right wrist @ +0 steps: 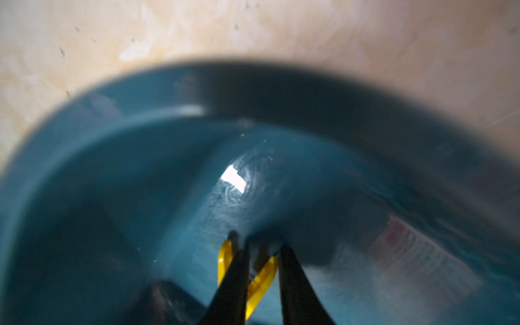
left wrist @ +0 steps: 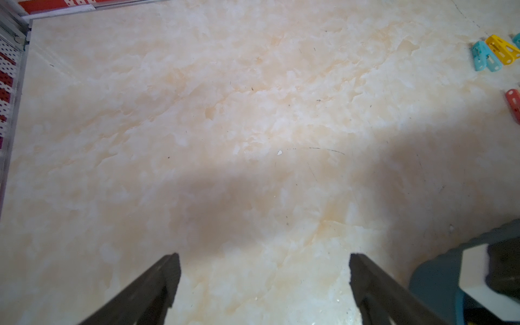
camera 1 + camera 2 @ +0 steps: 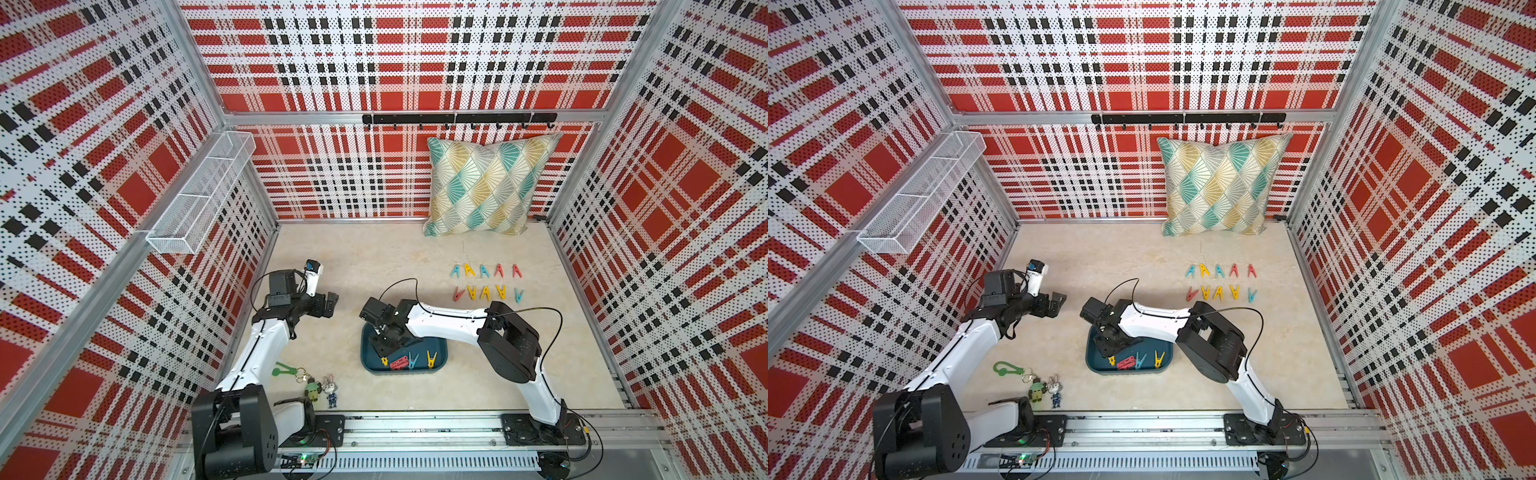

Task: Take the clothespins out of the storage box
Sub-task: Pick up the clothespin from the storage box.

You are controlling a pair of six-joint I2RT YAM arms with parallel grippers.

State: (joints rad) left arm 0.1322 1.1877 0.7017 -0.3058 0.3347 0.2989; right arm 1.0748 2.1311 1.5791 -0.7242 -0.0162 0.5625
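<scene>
The dark teal storage box (image 3: 441,365) (image 3: 1168,366) lies near the table's front in both top views. In it are a red (image 3: 399,362), a teal (image 3: 412,360) and a yellow clothespin (image 3: 432,358). My right gripper (image 3: 384,354) (image 1: 263,253) reaches down into the box's left end. Its fingers are closing around a leg of another yellow clothespin (image 1: 263,280) (image 3: 1111,360). Two rows of clothespins (image 3: 486,282) lie on the table behind the box. My left gripper (image 3: 330,305) (image 2: 264,270) hovers open and empty above bare table, left of the box.
A patterned pillow (image 3: 486,187) leans on the back wall under a black hook rail (image 3: 457,119). A white wire basket (image 3: 203,195) hangs on the left wall. A green clip with keychain figurines (image 3: 286,369) lies at the front left.
</scene>
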